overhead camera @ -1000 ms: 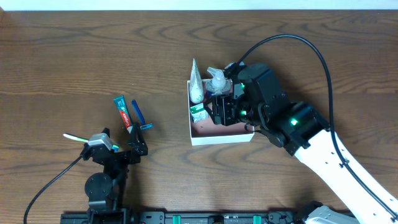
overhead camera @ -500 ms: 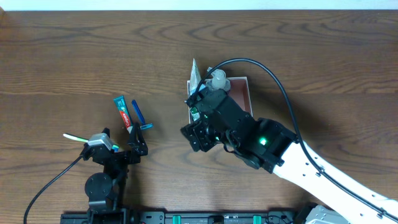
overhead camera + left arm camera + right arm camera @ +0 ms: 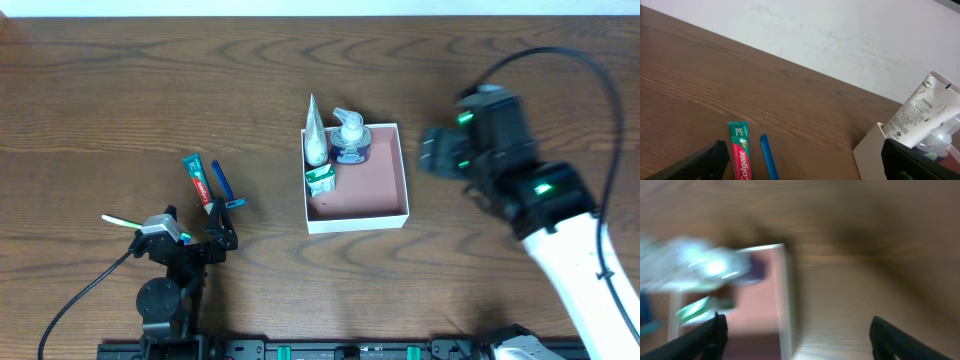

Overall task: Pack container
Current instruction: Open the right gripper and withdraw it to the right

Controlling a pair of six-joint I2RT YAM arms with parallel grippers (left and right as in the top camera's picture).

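Observation:
The container (image 3: pixel 390 212), a shallow white-walled box with a pink-brown bottom, sits mid-table. It holds a white tube (image 3: pixel 316 135), a pump bottle (image 3: pixel 350 140) and a small green pack (image 3: pixel 320 180). My right gripper (image 3: pixel 432 152) is open and empty just right of the container, blurred by motion. The right wrist view shows the container's wall (image 3: pixel 787 295) between my open right gripper (image 3: pixel 800 345). My left gripper (image 3: pixel 198 235) is open and empty at the front left. A Colgate toothpaste (image 3: pixel 740 155) and a blue razor (image 3: pixel 769 160) lie just ahead of my left gripper (image 3: pixel 805 170).
A green toothbrush (image 3: pixel 120 221) lies at the far left next to the left arm. The toothpaste (image 3: pixel 198 183) and blue razor (image 3: pixel 225 187) lie left of the container. The right arm's cable loops above the table's right side.
My right arm was over the container, swung across its front-left, and now stands to the right of it. The left arm has not moved.

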